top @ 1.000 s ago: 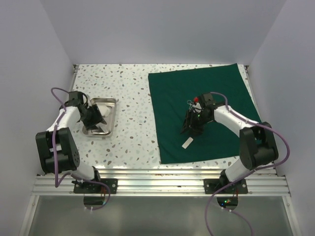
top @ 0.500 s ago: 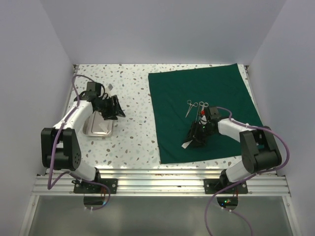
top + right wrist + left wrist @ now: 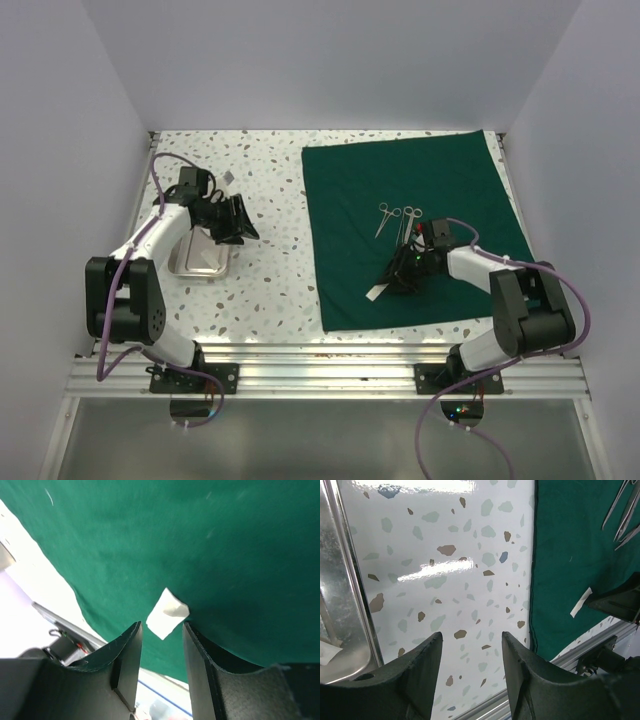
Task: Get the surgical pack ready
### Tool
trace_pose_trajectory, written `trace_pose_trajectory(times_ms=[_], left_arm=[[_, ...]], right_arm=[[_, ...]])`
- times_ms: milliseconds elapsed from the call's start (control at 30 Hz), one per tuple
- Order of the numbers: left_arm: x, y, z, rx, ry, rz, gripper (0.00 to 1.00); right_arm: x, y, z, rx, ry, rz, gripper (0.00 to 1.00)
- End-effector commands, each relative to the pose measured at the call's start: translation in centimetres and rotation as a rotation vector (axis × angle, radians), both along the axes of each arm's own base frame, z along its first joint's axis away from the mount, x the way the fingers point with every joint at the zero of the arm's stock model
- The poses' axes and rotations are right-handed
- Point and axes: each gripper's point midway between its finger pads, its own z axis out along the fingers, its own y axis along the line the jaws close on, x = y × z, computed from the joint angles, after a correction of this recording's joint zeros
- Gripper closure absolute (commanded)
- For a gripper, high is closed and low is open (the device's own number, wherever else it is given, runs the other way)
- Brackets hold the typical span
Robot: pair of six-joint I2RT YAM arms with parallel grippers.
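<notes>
A white speckled table (image 3: pixel 270 190) is filling the overhead view, walled in on three sides. A large dark green cloth drape (image 3: pixel 440 180) is lying flat over the table's right half, and its near edge is reaching almost to the front rail.

Two white and black arms are rising from the near edge. The left arm is reaching forward over a small shiny steel tray (image 3: pixel 195 262), which is sitting on the bare table at the left, well apart from the drape. The left gripper (image 3: pixel 240 222) is hovering just past the tray's right side, over bare table. In its wrist view its jaws are standing apart with nothing between them, and a white scrap (image 3: pixel 327 652) is showing inside the tray.

The right arm is bending low across the drape's near part. The right gripper (image 3: pixel 392 283) is pointing toward the drape's near left corner. Its jaws are standing apart, clamped on nothing.

Steel scissor-like instruments (image 3: pixel 397 218) are lying side by side near the middle of the drape, just beyond the right gripper.

A small white gauze piece (image 3: pixel 167 613) is lying on the drape near its edge, right at the mouth of the right gripper's open jaws.
</notes>
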Motion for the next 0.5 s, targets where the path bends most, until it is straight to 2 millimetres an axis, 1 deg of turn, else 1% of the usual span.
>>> trace_pose_trajectory(times_ms=[0,100,200,300,333,400,467], left_arm=[[0.9,-0.5,0.7,-0.022,-0.044,-0.021,0.45],[0.9,-0.5,0.5,-0.026,-0.038,-0.025,0.45],[0.9,-0.5,0.4,-0.024,-0.035,-0.025,0.46],[0.8,-0.5,0.4,-0.025,-0.033,-0.029,0.45],[0.9,-0.5,0.3,-0.025,-0.032,-0.029,0.46],[0.8,-0.6,0.2,-0.026,-0.028,-0.030,0.45],[0.9,-0.6,0.2,-0.030,-0.028,-0.032,0.45]], right_arm=[[2.0,-1.0,0.0,-0.039,-0.067,-0.067,0.58],[2.5,-0.8,-0.3,-0.019,-0.058,-0.075,0.59],[3.0,-0.8,-0.2,-0.024,-0.065,-0.080,0.60],[3.3,-1.2,0.2,-0.051,-0.080,-0.063,0.60],[2.9,-1.5,0.2,-0.066,-0.063,-0.058,0.60],[3.2,-1.9,0.7,-0.090,-0.089,-0.041,0.60],[3.1,-2.2,0.7,-0.106,-0.088,-0.028,0.60]])
